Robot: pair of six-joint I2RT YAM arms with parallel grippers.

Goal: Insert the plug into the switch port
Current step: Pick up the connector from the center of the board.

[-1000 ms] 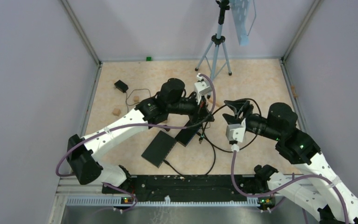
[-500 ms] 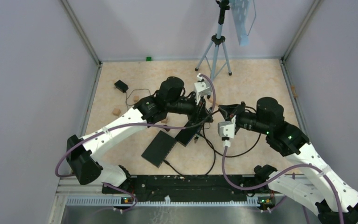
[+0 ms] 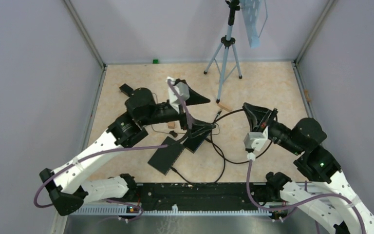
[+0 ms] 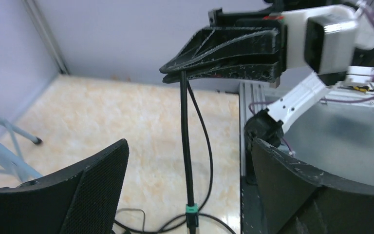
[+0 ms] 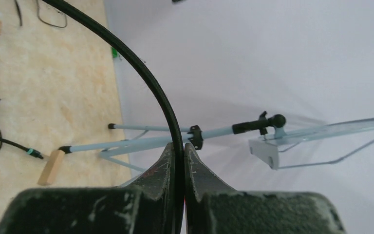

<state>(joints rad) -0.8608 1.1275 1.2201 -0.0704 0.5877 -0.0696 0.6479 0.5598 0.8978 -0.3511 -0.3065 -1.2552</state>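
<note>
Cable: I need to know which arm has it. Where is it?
The cable is pinched in the shut right gripper, right of centre in the top view, hanging down before the open left gripper.

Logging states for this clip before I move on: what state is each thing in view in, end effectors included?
left end effector: open, holding nothing.
right end effector: shut on the black cable.
black cable: pinched, raised off the table.
loose plug: lying on the table, in no port.
black switch box: flat on the table.
tripod: standing upright.
</note>
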